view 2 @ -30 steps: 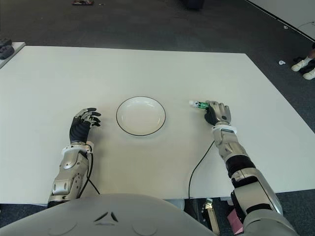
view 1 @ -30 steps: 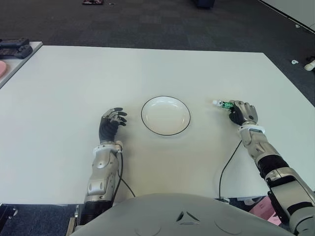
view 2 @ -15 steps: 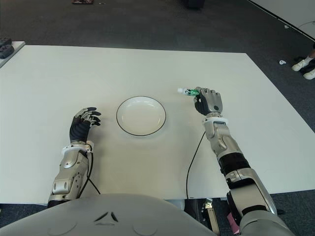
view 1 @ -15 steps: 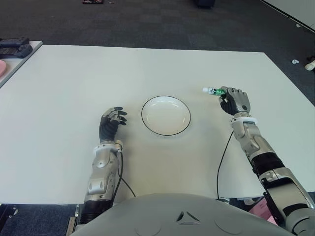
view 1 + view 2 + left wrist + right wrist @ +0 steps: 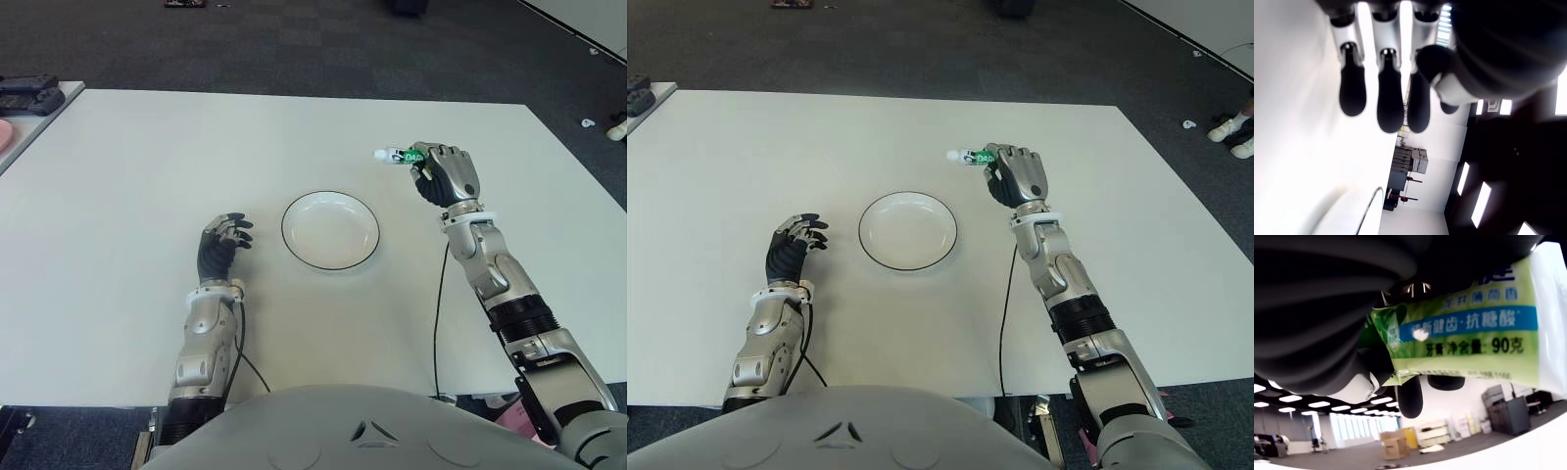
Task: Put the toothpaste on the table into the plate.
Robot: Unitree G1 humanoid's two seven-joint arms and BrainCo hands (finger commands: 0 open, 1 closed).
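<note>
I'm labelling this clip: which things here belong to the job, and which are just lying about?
Job:
- toothpaste, held in the right hand
- plate
- table

Lying about:
- dark items on the side table
- left hand, idle left of the plate

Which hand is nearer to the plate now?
Left. The left hand shows close beside the plate; the right hand holds the toothpaste farther off.

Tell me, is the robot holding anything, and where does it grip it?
Yes: the right hand grips the toothpaste around its body, cap end sticking out. The left hand holds nothing.
</note>
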